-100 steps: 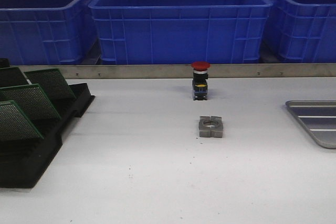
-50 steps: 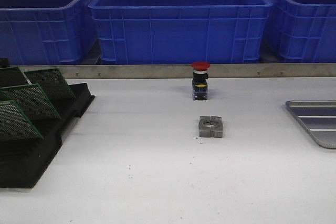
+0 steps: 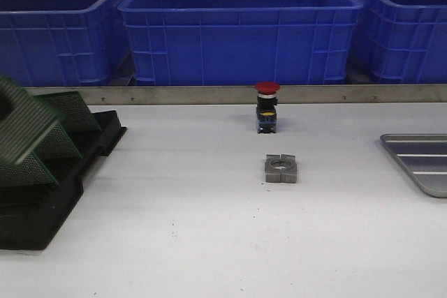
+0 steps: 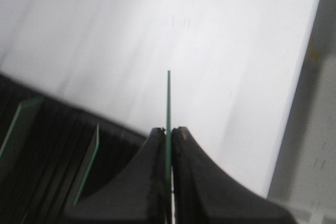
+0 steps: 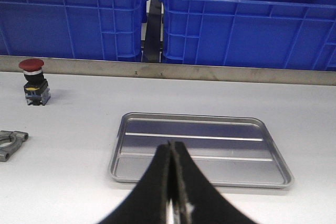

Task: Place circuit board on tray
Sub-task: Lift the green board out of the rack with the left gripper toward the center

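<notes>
My left gripper (image 4: 168,129) is shut on a thin green circuit board (image 4: 168,98), seen edge-on between its fingers above the black slotted rack (image 4: 52,145). In the front view that board (image 3: 24,127) is blurred and lifted above the rack (image 3: 42,207) at the far left. The grey metal tray (image 3: 426,162) lies at the right table edge, holding nothing. In the right wrist view the tray (image 5: 210,129) lies just beyond my right gripper (image 5: 171,145), which is shut and holds nothing.
Other green boards (image 3: 73,113) stand slanted in the rack. A red-capped push button (image 3: 266,106) and a grey metal clamp block (image 3: 281,169) sit mid-table. Deep blue crates (image 3: 237,26) line the back behind a metal rail.
One board has risen out of the rack at the far left and shows blurred with motion. The button, clamp block and tray have not moved.
</notes>
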Controlling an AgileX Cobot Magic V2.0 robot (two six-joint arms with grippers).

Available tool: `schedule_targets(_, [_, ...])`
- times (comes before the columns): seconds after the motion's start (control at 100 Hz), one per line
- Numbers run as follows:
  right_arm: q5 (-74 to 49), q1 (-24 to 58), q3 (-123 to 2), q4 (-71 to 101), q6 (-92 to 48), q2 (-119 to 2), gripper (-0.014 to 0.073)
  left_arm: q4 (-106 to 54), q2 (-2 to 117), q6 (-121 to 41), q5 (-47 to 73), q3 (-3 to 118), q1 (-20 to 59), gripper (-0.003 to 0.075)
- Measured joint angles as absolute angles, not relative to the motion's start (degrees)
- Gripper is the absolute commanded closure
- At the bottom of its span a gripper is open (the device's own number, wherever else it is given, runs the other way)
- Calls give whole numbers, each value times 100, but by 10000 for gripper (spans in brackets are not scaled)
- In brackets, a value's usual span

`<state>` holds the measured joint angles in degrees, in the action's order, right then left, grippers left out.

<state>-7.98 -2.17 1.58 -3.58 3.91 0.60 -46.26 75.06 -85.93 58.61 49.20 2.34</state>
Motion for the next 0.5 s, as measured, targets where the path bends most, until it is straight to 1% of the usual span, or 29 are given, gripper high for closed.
schedule_targets(0.1, [-798,-217,158,-358,391,60,653,-5998,7560,-8593,5979,4920,320,737])
schedule_targets(0.19, [-798,-217,158,-358,391,60,653,-6814,7636,-8593,5988,4922,501,737])
schedule_targets(0.31, [-798,-217,158,-358,391,60,653,-7285,7820,-8593,5976,4922,921,737])
schedule_targets(0.5, [-798,-217,158,-358,391,60,653,-7445,8282,-8593,5933,4932,1708,737])
